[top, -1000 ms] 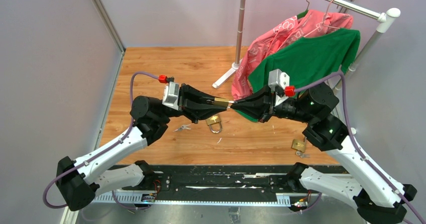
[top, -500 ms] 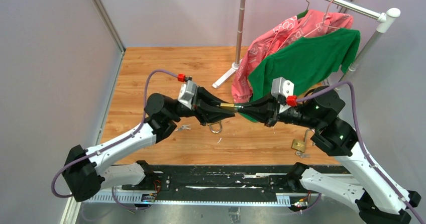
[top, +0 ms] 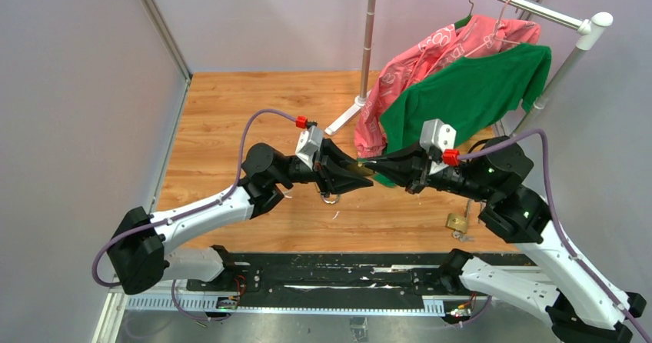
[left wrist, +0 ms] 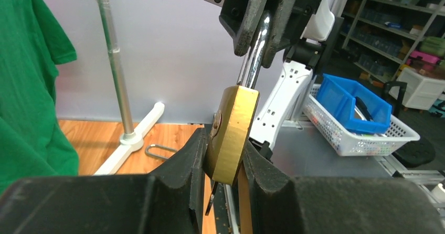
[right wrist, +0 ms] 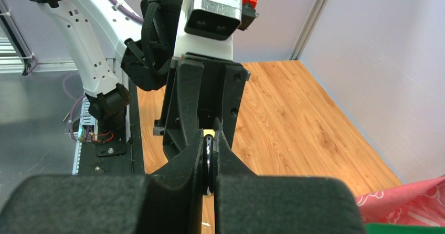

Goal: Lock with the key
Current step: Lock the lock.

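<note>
Bright, even overhead light with soft shadows; the near fingers (left wrist: 173,192) blur in wrist views.

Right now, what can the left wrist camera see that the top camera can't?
Only the left wrist view shows the blue bin in a white basket and the shelves behind. Only the top view shows the pink shirt and a spare padlock. Both show the green shirt, the pole, and the left gripper and right gripper shut on the padlock.
</note>
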